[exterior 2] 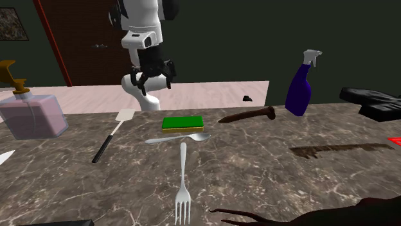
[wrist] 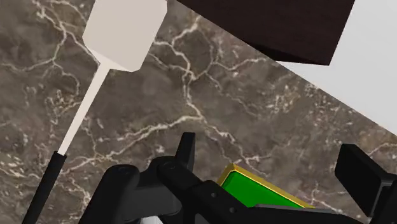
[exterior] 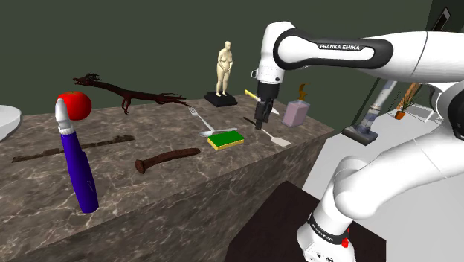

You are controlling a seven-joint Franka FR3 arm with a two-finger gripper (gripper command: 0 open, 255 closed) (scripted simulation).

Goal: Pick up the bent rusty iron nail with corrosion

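My open gripper (exterior: 260, 125) is well apart from the nail (exterior: 167, 158)

In the shoulder view the purple spray bottle (exterior: 79, 170) stands closest to me. Then the brown bent nail lies flat on the stone counter (exterior: 186, 197). Past it sits the green sponge (exterior: 225, 139). Farther back my black gripper hangs between the sponge and the white spatula (exterior: 272, 136), fingers apart, holding nothing.

I see my tabletop (exterior: 178, 195): dark marble, white veins | along the edge nearest me: spatula (exterior 2: 110, 137), green sponge (exterior: 225, 139), rusty nail (exterior: 167, 158), blue spray bottle (exterior: 79, 170) | spoon (exterior 2: 177, 138) just beside sponge, fork (exterior 2: 183, 185) beyond it | pink soap dispenser (exterior 2: 32, 114) at one end
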